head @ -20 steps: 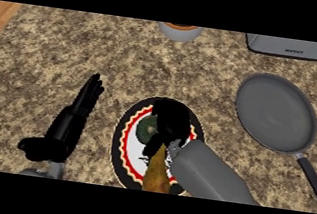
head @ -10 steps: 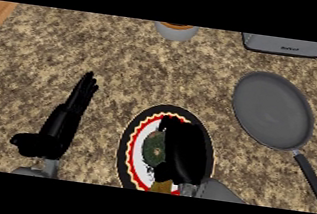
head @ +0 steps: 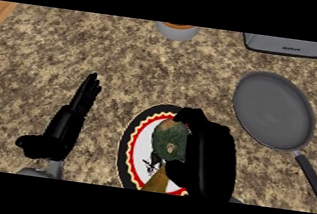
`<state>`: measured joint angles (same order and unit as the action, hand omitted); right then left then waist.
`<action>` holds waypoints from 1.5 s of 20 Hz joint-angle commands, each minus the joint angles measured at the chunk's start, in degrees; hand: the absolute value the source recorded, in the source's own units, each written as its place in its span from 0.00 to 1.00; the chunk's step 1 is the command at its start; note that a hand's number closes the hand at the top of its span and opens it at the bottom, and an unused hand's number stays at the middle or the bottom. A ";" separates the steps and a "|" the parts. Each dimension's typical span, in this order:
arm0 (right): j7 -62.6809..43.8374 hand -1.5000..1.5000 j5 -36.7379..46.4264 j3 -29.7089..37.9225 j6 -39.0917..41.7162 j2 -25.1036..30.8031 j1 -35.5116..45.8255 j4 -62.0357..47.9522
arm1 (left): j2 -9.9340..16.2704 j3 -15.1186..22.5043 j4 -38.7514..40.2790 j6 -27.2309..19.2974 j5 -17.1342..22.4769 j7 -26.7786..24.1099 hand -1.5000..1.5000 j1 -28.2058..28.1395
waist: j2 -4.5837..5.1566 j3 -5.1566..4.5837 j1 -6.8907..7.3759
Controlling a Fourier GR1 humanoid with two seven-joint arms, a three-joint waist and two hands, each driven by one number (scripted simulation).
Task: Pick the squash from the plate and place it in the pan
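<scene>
right hand (head: 207, 158) fingers curled downward; left hand (head: 66, 124) rests open, fingers straight.

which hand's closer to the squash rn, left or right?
Right. The right hand is curled round the squash just above the plate. The left hand rests open on the counter, left of the plate and apart from the squash.
</scene>
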<state>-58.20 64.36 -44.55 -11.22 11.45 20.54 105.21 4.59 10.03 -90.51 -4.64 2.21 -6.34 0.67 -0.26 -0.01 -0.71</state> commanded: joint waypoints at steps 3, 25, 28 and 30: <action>-3.14 1.00 0.84 6.60 -3.66 -1.58 -5.84 6.37 | 1.39 -1.78 0.99 2.07 1.25 0.33 0.50 0.96 | 0.15 0.01 0.27; 47.29 1.00 -26.86 44.65 -35.26 11.28 5.23 -45.27 | -0.77 -1.28 -1.23 2.18 0.36 3.13 0.50 2.61 | 0.62 0.11 1.83; 58.52 1.00 -34.31 48.42 -35.14 12.47 7.46 -52.12 | 0.37 -1.64 0.20 2.74 -0.91 1.38 0.50 2.40 | 0.65 0.13 1.80; 61.40 1.00 -34.11 50.60 -34.74 12.42 13.15 -59.72 | -1.20 -0.51 -1.26 1.27 -1.82 2.56 0.50 2.06 | 0.61 0.11 1.96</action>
<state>-6.11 35.42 1.59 -45.48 22.82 28.30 56.04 3.64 9.13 -89.75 -2.83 1.06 -5.68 2.63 0.36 0.09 1.03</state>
